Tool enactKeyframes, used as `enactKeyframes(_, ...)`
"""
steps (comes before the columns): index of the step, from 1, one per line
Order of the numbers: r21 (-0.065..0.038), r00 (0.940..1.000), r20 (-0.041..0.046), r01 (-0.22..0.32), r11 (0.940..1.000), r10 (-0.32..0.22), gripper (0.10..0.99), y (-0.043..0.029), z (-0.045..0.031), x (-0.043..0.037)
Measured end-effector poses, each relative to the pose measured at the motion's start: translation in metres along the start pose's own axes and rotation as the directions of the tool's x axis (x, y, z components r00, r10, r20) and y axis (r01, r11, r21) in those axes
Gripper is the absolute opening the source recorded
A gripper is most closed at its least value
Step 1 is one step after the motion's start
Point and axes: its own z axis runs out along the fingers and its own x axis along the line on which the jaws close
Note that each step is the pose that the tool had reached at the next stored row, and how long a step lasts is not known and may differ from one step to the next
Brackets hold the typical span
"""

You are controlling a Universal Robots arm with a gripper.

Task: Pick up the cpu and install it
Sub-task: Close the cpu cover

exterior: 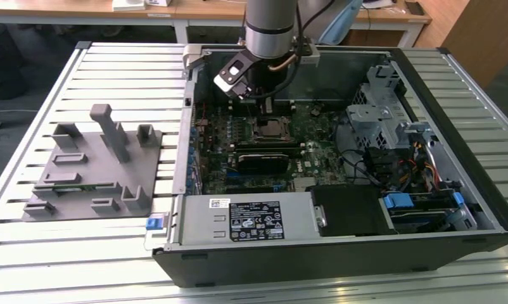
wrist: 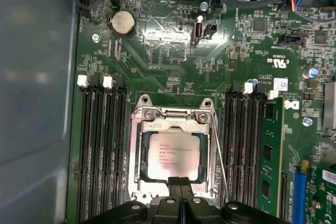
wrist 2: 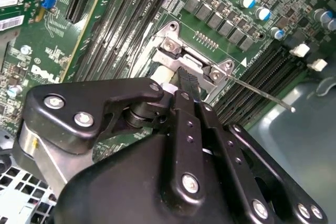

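I'm hovering my tool (wrist: 181,182) low over the socket frame (wrist: 137,150) at mid-motherboard (wrist: 173,66) — closed right up, gripping nothing — since the cpu (wrist: 173,156) is lying flat inside that frame, seemingly seated.

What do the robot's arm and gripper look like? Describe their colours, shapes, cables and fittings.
The arm is a smooth silver-grey cylinder, with a white-and-black box mounted near the wrist and a brownish cable looping beside it. The gripper is matte black: flat linkage bars joined by silver screws, ending in narrow ribbed fingers.
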Motion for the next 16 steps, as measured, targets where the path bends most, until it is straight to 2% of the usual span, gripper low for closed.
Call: enactKeyframes(16, 0.0, 1.0, 0.0009, 0.006, 1.0, -0.006, 0.106, -0.0021, 0.0124, 0.0013)
